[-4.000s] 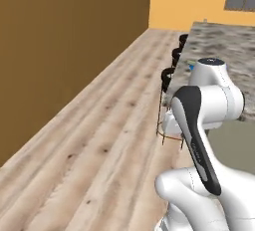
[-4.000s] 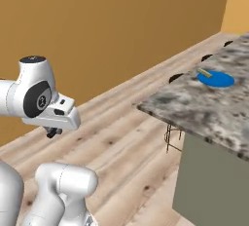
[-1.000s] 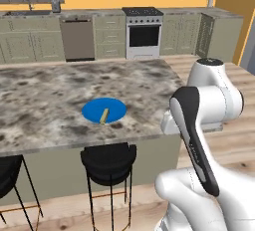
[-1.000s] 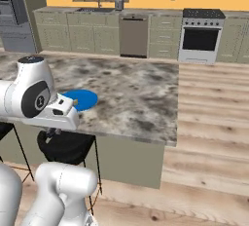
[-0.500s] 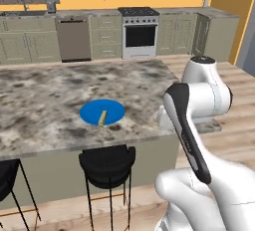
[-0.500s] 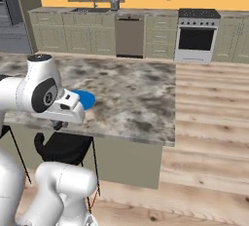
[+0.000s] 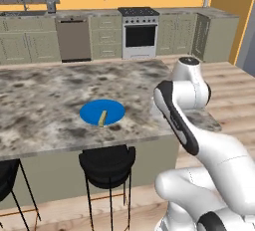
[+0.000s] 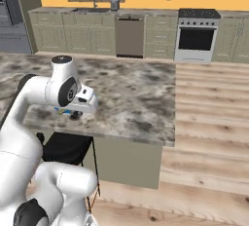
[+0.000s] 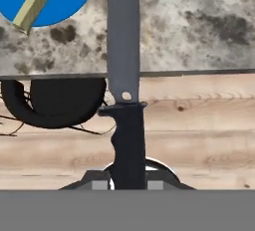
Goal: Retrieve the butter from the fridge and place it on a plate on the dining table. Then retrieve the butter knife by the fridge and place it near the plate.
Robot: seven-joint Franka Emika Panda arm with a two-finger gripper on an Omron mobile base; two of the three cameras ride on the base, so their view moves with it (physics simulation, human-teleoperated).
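The butter (image 7: 102, 119) lies on the blue plate (image 7: 89, 111), toward its near rim, and the plate sits on the marbled dining table (image 7: 45, 88) a little back from the front edge, above a black stool (image 7: 106, 161). That half of the job looks finished. The knife is the step in hand now.

The hand view tells the story: the butter knife (image 9: 124, 95) runs straight up the middle, dark handle low between the fingers, grey blade reaching out over the table edge. The jaws are pinched narrow on the handle. From the right base view the gripper (image 8: 74, 114) hangs just above the table's near edge, with a sliver of blue showing behind it.

So what makes this a good placement? The plate sits up and to the left of the blade in the hand view, close but not under it. The task wants the knife near the plate, not on it, so the bare stone just beside the rim looks like the target. Right now only the blade is over the stone; the handle is over the floor and stool. The arm probably needs to carry further in, so the whole knife has table under it, then come low before letting go. Released from height, or this near the edge, a slim knife could bounce or slide off.
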